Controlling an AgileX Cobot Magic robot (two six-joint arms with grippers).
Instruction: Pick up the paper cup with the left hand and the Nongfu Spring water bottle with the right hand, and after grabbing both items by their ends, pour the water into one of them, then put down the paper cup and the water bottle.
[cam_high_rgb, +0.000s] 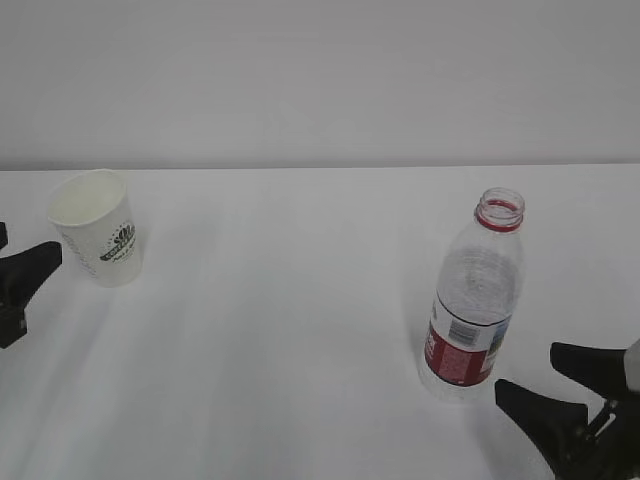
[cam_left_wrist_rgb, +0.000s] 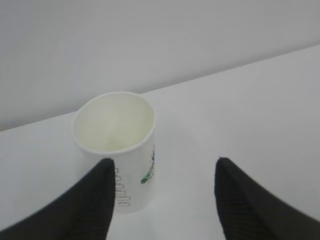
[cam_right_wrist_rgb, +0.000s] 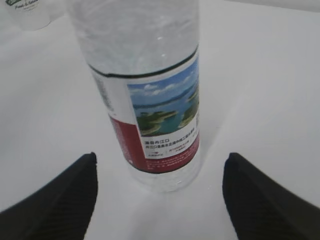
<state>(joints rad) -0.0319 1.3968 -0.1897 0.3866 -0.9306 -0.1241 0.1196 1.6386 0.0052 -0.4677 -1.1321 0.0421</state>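
Paper cup (cam_high_rgb: 97, 228) stands upright at left of the exterior frame on the white table (cam_high_rgb: 300, 330), mouth up. I see the left hand (cam_left_wrist_rgb: 162, 192) just short of it, jaws apart, holding nothing. Nongfu Spring water bottle (cam_high_rgb: 475, 295) stands uncapped at lower right. Right hand (cam_right_wrist_rgb: 160, 192) sits near its base, jaws wide apart, not touching it

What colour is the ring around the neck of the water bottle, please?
Red; the neck ring of the water bottle shows best in the exterior view.
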